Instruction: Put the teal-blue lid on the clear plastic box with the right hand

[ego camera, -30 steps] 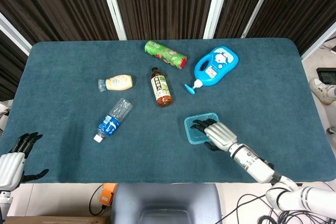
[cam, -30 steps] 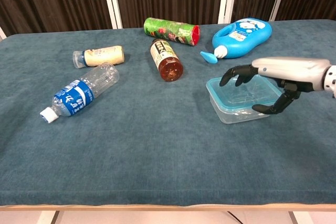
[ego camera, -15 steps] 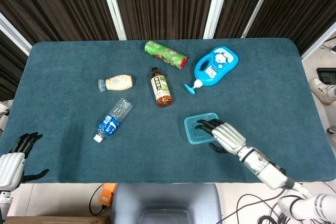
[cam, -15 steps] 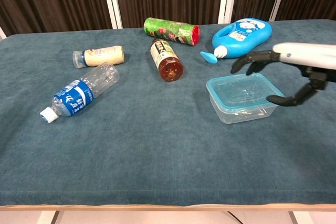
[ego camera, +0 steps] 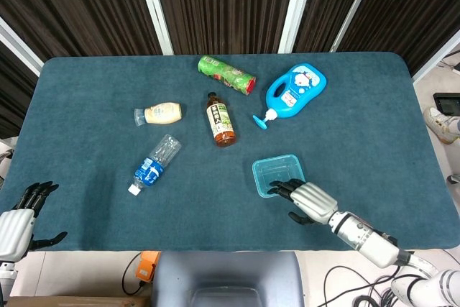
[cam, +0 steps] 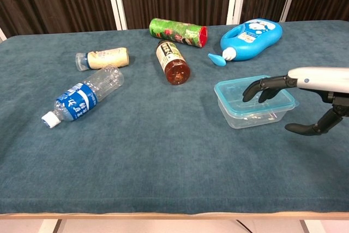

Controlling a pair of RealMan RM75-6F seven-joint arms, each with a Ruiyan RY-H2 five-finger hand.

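Note:
The clear plastic box (cam: 246, 116) stands right of the table's middle, and the teal-blue lid (cam: 235, 88) lies flat on top of it. From the head view only the lid (ego camera: 272, 171) shows, covering the box. My right hand (ego camera: 310, 200) is at the box's near right corner, holding nothing. Its fingertips (cam: 252, 89) reach over the lid's near right part, and its thumb is spread away beside the box. My left hand (ego camera: 17, 222) hangs off the table's near left corner with fingers apart and holds nothing; the chest view does not show it.
Beyond the box lie a blue detergent bottle (ego camera: 295, 90), a green can (ego camera: 226, 74) and a brown tea bottle (ego camera: 221, 120). A cream bottle (ego camera: 162, 113) and a water bottle (ego camera: 154, 163) lie to the left. The table's near edge runs just behind my right wrist.
My right hand has drawn back from over the box toward the table's near right edge, and only its fingertips remain over the lid. The lid and box have not moved.

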